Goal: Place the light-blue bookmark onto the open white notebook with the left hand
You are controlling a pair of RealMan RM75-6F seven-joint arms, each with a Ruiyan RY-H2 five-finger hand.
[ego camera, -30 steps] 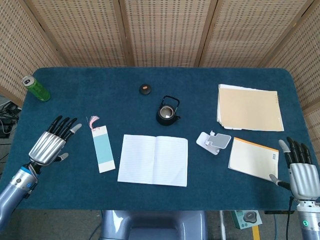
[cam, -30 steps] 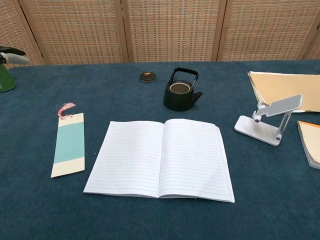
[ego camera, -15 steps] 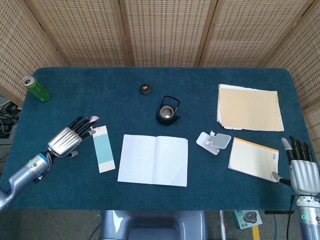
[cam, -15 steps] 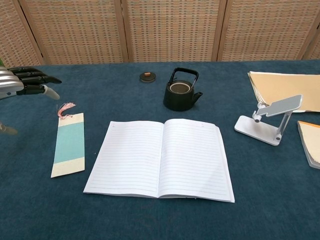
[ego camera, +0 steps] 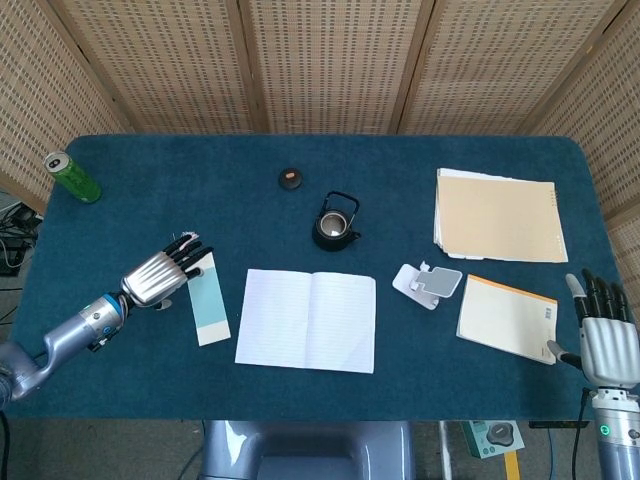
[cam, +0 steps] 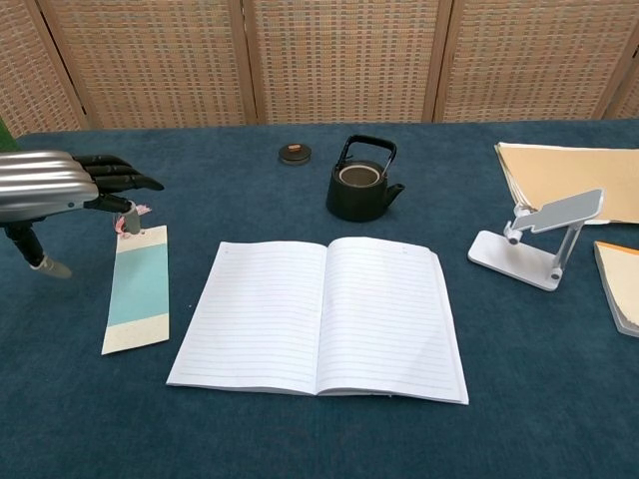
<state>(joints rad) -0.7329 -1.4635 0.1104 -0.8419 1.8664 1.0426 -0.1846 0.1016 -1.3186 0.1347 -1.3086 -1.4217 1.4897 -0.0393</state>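
The light-blue bookmark (ego camera: 207,306) (cam: 138,290) with cream ends and a pink tassel lies flat on the blue cloth, left of the open white notebook (ego camera: 307,319) (cam: 319,317). My left hand (ego camera: 165,273) (cam: 62,186) hovers over the bookmark's tassel end, fingers stretched out, holding nothing. Whether the fingertips touch the bookmark cannot be told. My right hand (ego camera: 601,338) hovers at the table's near right corner, fingers extended, empty; the chest view does not show it.
A black teapot (ego camera: 334,222) (cam: 360,182) stands behind the notebook, a small dark lid (ego camera: 290,179) beyond it. A phone stand (ego camera: 428,284) (cam: 540,242), an orange notepad (ego camera: 507,318) and a tan folder (ego camera: 497,215) fill the right side. A green can (ego camera: 71,177) stands far left.
My left hand has moved right and forward, from beside the bookmark to over its tassel end. The right hand has drifted slightly away from the near edge. The bookmark has not moved.
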